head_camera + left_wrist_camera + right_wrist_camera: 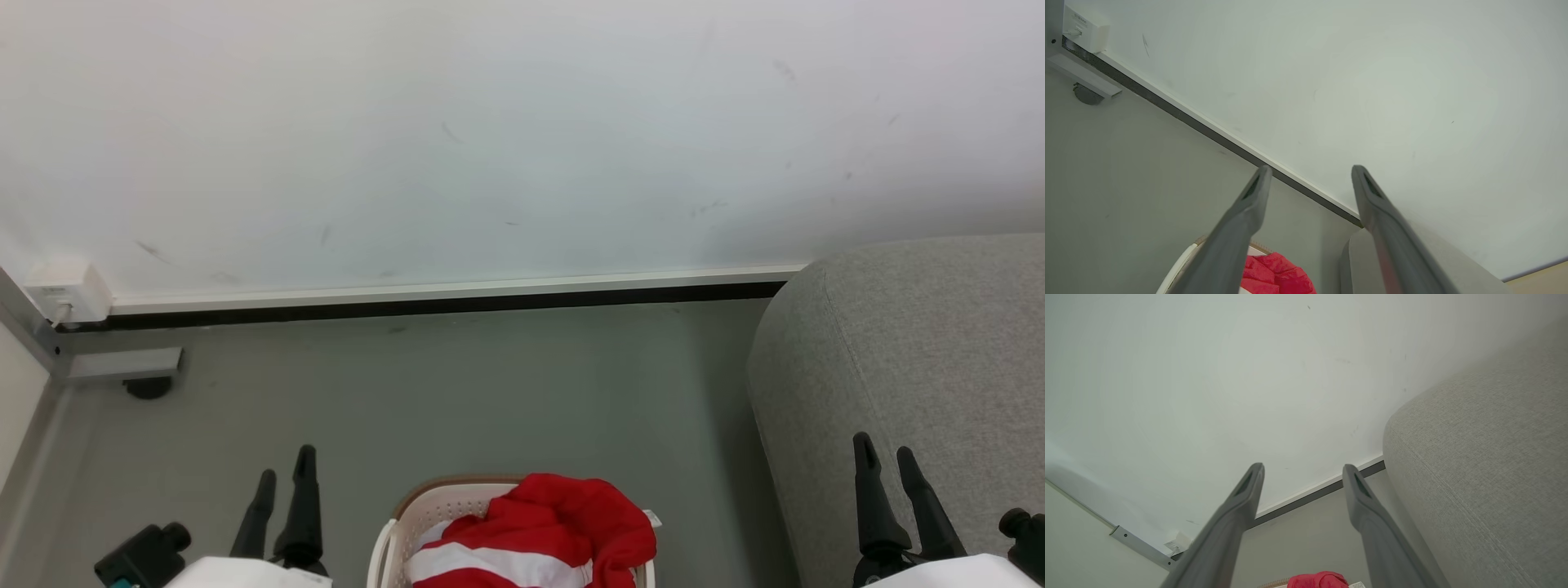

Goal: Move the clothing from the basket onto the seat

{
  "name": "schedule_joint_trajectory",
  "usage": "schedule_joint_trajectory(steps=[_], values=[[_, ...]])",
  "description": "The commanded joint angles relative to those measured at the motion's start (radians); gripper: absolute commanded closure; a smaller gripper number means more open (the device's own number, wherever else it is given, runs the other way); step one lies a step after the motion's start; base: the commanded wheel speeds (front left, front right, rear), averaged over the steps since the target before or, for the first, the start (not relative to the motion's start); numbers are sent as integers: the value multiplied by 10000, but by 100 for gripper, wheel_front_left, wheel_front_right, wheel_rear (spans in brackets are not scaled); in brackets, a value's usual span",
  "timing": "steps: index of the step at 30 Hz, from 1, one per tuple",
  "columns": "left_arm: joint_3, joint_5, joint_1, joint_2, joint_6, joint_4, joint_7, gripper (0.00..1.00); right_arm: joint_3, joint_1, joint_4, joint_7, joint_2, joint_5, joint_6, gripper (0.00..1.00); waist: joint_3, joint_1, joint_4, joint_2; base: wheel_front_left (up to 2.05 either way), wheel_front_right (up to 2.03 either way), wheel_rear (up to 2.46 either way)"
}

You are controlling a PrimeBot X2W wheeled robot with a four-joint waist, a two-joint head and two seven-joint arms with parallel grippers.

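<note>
Left gripper (pixel 286 462): its two dark fingers stand apart with nothing between them. It hangs just left of the basket (pixel 426 513), clear of the rim, tips pointing toward the wall (pixel 490 122).
Right gripper (pixel 883 445): fingers are spread and empty. It sits well to the right of the basket, and in the head view it shows against the rounded end of the seat (pixel 922 351).
Clothing (pixel 563 523): red fabric with a broad white stripe, heaped inside the basket. One fold spills over the basket's right rim.
Basket: cream-white with perforated sides and a brown rim. It stands on the floor (pixel 457 392) between the two grippers.
Seat: light grey upholstery with a stitched seam, to the right of the basket, with a strip of bare floor between them.
Floor: plain grey, running from the basket back to the wall.
Baseboard (pixel 449 300): a dark strip under pale trim, beyond the basket where floor meets wall.
Wall: pale and lightly scuffed, behind the basket.
Socket box (pixel 69 290): white, low on the wall far to the basket's left, above a grey metal rail (pixel 122 363).
</note>
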Motion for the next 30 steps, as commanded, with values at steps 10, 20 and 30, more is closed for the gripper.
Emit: schedule_joint_trajectory(steps=[10, 20, 30], values=[[-77, 1630, 92, 94, 56, -214, -380, 0, 61, 62, -66, -374, -55, -1400, 6, 0, -16, 0, 1, 0, 0, 0, 0], [-67, 2757, 222, 102, 104, -265, -631, 0, 15, 174, 0, -610, -42, -2305, 6, 0, -28, 0, -9, 0, 0, 0, 0], [-67, 3833, 322, 113, 159, -286, -868, 0, 86, 223, 110, -853, -22, -3105, 7, 0, 46, 0, -34, 0, 0, 0, 0]])
